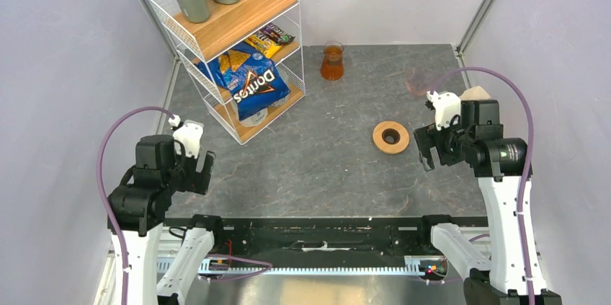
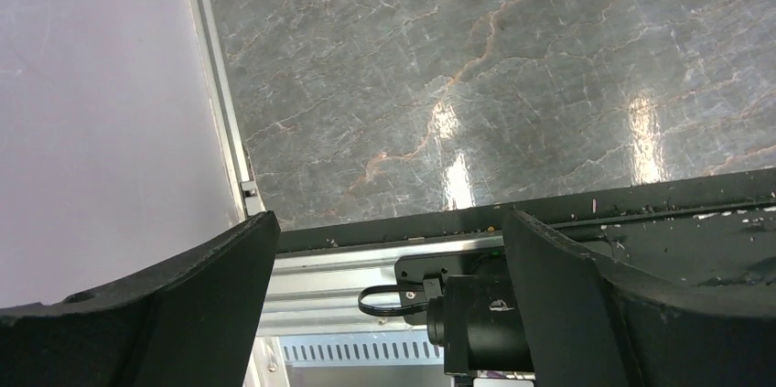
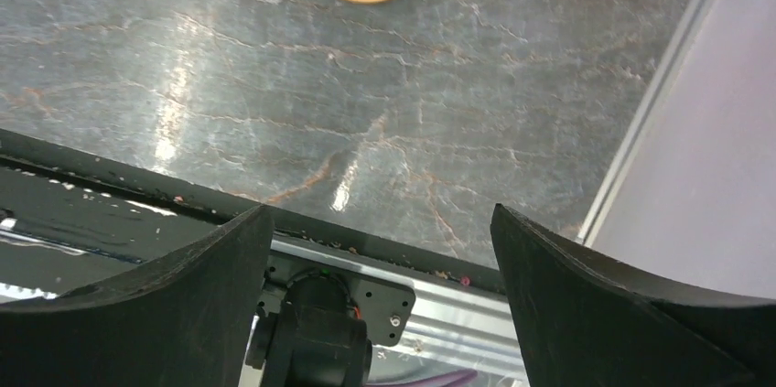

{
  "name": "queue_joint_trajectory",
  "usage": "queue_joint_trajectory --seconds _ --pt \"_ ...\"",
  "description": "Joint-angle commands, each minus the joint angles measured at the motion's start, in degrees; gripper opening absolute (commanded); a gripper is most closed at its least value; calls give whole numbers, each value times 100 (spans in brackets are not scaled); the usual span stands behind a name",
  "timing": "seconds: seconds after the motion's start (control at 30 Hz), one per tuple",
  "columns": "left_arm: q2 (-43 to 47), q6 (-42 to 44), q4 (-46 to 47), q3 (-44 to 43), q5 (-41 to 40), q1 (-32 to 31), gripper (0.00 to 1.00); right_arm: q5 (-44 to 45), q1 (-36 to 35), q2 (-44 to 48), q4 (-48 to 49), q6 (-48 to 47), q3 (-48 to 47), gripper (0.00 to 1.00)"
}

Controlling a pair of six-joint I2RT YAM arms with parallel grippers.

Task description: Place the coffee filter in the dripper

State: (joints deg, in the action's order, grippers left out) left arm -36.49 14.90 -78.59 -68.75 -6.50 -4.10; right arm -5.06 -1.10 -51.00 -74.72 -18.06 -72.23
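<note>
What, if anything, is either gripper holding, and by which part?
Nothing is held: the left gripper and the right gripper are both open and empty.

The left claw point(image 2: 389, 222) reaches in from the bottom edge, its two black fingers point(image 2: 183, 314) spread wide with nothing between them. Beneath lies a grey marbled worktop point(image 2: 503, 67) with orange veins, a metal rail point(image 2: 339, 273) along its near edge and a pale wall point(image 2: 91, 85) on the left.
</note>
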Motion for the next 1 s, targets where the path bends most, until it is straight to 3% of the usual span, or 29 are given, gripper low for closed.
queue_joint_trajectory --seconds 0.0,0.13,0.3,0.5,0.73,0.97 --pt "-7 -444 348 -321 -42 26 100 -725 10 -381 599 9 -271 97" --pt "-316 -742 284 -977 318 30 100 -1414 13 -998 1568 -13 -370 97" --pt "-556 -1233 236 -1675 1109 268 100 -2225 5 -2022 3534 -171 -273 97" --pt "-495 -1298 355 -2157 1917 296 100 -2706 -158 -3916 5366 -33 -811 97" --pt "-446 -1437 290 -2135 1384 296 100 -2777 -516 -6031 7110 -8 -1712 97" --pt "-568 -1243 147 -2170 1447 296 100 -3112 -635 -7555 7911 -154 -2802 97"
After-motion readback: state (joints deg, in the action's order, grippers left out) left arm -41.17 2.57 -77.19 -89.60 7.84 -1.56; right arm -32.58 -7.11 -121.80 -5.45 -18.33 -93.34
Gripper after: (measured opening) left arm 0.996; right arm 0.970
